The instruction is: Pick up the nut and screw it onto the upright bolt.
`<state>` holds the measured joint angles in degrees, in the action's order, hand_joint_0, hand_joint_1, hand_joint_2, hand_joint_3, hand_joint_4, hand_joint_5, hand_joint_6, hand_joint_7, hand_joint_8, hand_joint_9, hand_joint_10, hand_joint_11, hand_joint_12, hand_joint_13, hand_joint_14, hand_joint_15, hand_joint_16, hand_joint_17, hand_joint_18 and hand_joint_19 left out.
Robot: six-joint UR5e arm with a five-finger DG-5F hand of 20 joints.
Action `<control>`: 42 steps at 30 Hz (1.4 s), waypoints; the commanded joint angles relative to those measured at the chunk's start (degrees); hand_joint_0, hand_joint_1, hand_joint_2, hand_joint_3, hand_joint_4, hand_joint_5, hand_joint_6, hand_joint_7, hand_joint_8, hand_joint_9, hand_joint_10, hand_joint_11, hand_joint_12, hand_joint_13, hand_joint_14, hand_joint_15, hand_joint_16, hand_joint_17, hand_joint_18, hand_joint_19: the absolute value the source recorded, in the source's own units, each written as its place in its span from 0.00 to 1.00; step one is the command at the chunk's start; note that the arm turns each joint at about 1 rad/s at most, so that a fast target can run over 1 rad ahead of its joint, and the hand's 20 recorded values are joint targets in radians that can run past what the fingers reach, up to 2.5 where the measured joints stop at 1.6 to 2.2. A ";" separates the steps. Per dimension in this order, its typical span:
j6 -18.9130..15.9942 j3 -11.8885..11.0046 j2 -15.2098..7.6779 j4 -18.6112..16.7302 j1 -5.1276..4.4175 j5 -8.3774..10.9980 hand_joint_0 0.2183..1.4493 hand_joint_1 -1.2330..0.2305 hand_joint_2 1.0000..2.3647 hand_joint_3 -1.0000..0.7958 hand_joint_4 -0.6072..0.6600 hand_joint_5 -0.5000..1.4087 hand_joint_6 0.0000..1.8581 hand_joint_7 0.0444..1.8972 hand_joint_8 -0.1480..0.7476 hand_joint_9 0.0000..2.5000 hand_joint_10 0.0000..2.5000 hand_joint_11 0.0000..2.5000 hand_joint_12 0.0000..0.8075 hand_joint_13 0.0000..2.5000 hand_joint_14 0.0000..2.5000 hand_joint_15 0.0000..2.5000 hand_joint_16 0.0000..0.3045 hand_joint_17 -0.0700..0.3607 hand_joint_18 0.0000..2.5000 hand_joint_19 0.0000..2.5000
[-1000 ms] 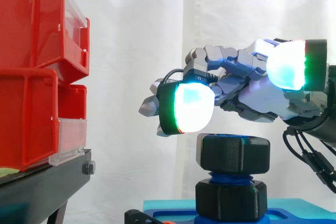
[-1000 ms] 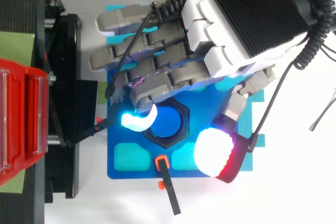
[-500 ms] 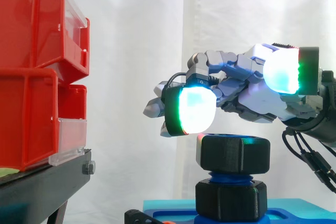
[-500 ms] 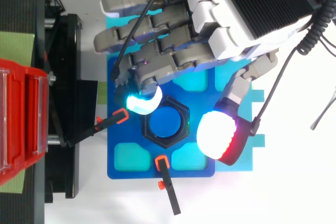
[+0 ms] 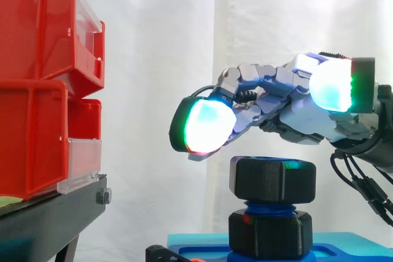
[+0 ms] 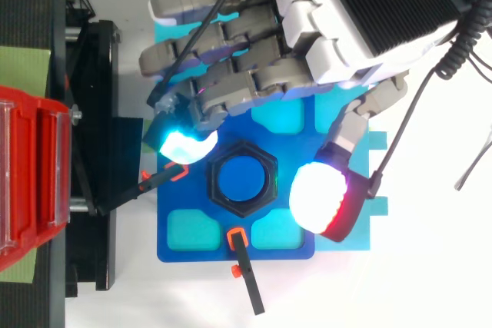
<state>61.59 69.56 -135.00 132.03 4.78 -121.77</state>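
A black hexagonal nut (image 5: 272,180) sits on top of the blue upright bolt (image 6: 242,180), above a second black nut (image 5: 268,234) at the bolt's foot. The bolt stands on a blue fixture plate (image 6: 184,250). My hand (image 6: 330,44) hovers just above and behind the top nut, fingers stretched out nearly straight toward the left. Its glowing fingertips (image 5: 204,126) are clear of the nut, and the thumb pad (image 6: 323,198) hangs to the nut's right. Nothing is between the fingers.
Red bins (image 5: 43,84) on a black stand (image 5: 49,219) rise at the left, close to the fingertips. Small black clamps with orange tips (image 6: 244,270) lie at the plate's front and left edges. A white curtain hangs behind.
The fingers have straightened and swung left, off the top of the nut. The hand has drawn slightly back. The nut stays on the bolt.
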 commanded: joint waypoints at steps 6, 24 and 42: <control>0.02 0.05 -0.62 -0.02 -1.09 0.21 0.21 0.74 0.00 0.28 0.70 0.20 0.27 0.40 0.46 0.25 0.00 0.00 0.38 0.17 0.00 0.00 0.11 0.34 0.04 0.00; -0.15 0.58 -0.70 0.51 -1.53 0.56 0.21 0.74 0.00 0.28 0.69 0.21 0.27 0.58 0.48 0.25 0.00 0.00 0.38 0.18 0.00 0.00 0.10 0.32 0.04 0.00; 0.29 0.58 -0.79 -0.37 1.11 -0.40 0.22 0.72 0.00 0.28 0.65 0.24 0.35 0.66 0.51 0.31 0.00 0.00 0.33 0.22 0.00 0.00 0.08 0.28 0.09 0.00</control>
<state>61.70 70.13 -135.78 131.72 5.51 -121.96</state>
